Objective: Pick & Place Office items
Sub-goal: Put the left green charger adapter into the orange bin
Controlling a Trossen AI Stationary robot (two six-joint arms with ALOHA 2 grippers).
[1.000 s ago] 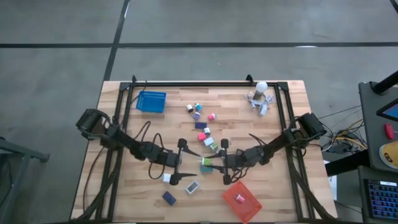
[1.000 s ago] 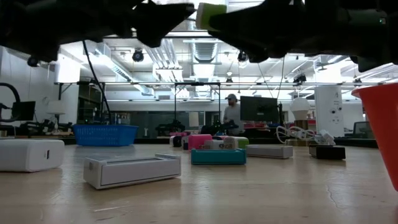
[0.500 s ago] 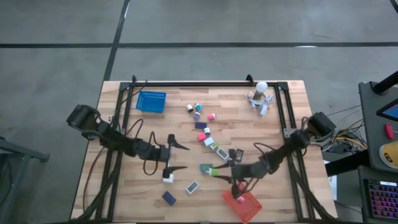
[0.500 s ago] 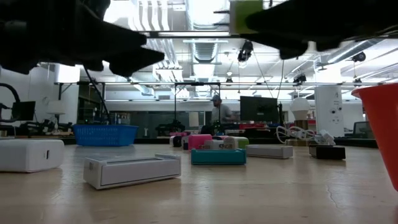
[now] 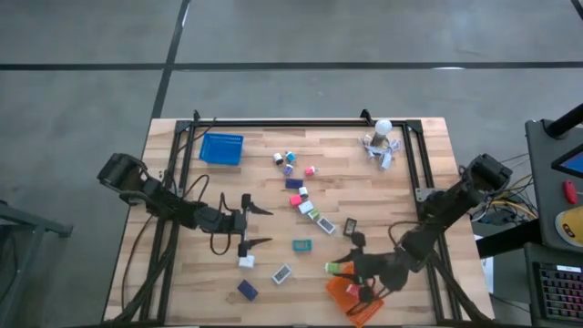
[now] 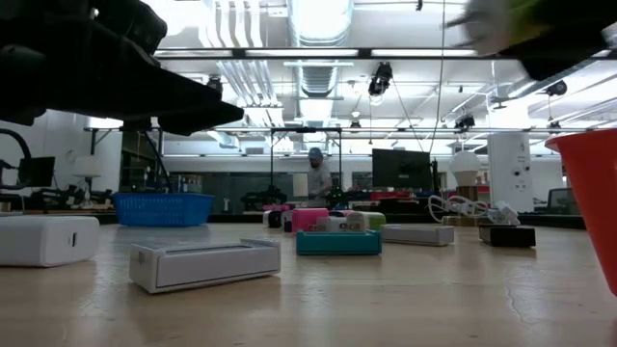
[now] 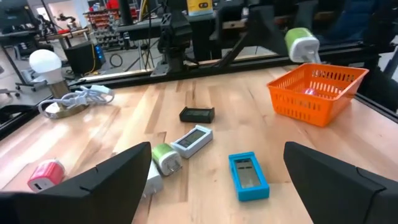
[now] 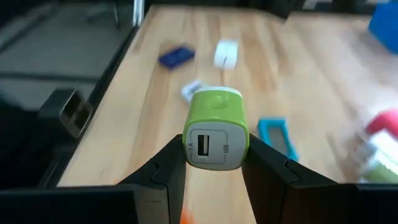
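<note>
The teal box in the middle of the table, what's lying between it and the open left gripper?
Nothing: in the high view only bare wood lies between the teal box and the left gripper. The white block sits off that line, nearer the front edge.

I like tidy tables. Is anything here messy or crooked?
The orange basket sits turned cornerwise at the table's front edge, a corner seeming to poke past it. Small office items lie scattered at mixed angles. Nothing looks spilled or broken.

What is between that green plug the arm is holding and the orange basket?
Nothing visible. The right gripper holds the green plug in the air beside the orange basket, which is open on top with one pink item inside.
</note>
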